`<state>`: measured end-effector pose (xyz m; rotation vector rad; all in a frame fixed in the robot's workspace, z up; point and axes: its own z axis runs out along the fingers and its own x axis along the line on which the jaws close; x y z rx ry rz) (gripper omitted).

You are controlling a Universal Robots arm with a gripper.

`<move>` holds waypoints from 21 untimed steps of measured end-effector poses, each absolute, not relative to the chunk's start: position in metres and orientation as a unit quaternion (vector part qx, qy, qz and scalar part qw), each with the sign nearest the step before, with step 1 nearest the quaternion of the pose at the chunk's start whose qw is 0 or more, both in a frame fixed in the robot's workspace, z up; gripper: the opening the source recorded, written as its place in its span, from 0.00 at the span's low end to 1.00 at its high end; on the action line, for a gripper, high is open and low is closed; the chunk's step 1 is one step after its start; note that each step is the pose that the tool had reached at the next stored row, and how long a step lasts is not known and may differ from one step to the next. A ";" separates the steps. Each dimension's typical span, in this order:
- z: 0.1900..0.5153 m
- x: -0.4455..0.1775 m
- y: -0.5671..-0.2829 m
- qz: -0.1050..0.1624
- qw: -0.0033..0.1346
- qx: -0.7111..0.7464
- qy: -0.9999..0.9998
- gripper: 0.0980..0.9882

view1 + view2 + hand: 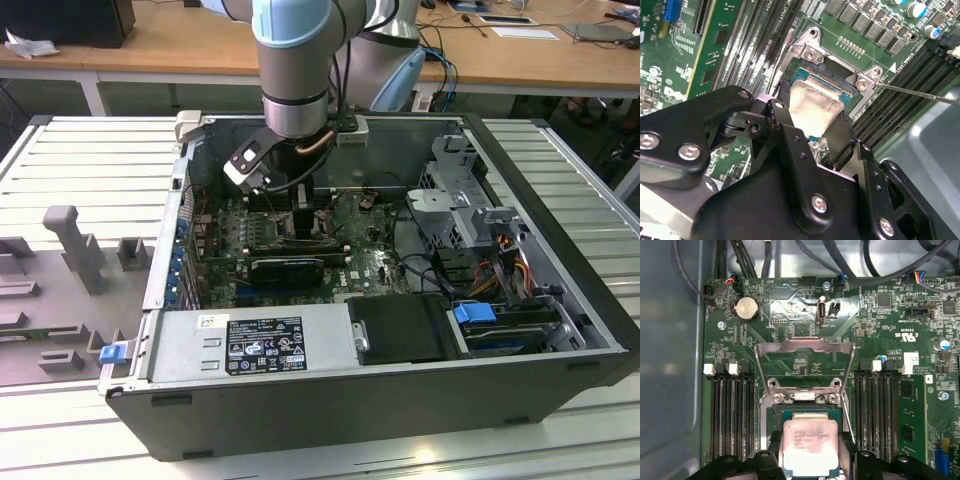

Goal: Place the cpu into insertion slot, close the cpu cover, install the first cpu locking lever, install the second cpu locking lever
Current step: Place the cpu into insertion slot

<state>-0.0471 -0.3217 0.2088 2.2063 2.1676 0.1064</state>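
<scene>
The pale silver cpu (pixel 809 445) sits between my gripper's (pixel 810 452) two black fingers (pixel 771 452), which are shut on its opposite edges. It hangs level just over the square insertion slot (pixel 805 413), which shows dark past the chip's teal far edge. In the second wrist view the cpu (pixel 813 106) covers most of the insertion slot (pixel 810 75), with the gripper (pixel 812 120) closed around it. The cpu cover (pixel 805 347) stands flipped open beyond the socket. In the exterior view the gripper (pixel 300 218) reaches down into the computer case over the green motherboard (pixel 372 262).
Black memory slots (pixel 732 410) flank the socket on both sides. A thin metal locking lever (pixel 917 93) sticks out free beside the socket. A long black card (pixel 288 266), the power supply (pixel 255 342) and a drive cage (pixel 470 215) crowd the case. A coin battery (pixel 746 307) lies beyond the cover.
</scene>
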 end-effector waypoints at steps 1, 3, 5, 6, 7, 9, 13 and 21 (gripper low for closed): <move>0.208 -0.047 -0.322 0.034 0.024 0.714 0.699 0.48; 0.206 -0.047 -0.321 0.034 0.024 0.714 0.699 0.48; 0.203 -0.047 -0.320 0.034 0.024 0.714 0.699 0.48; 0.202 -0.047 -0.320 0.034 0.024 0.714 0.699 0.48; 0.202 -0.047 -0.320 0.034 0.024 0.714 0.699 0.48; 0.202 -0.047 -0.320 0.034 0.024 0.714 0.699 0.48; 0.202 -0.047 -0.320 0.034 0.024 0.714 0.699 0.50; 0.201 -0.047 -0.319 0.039 0.019 0.714 0.699 0.57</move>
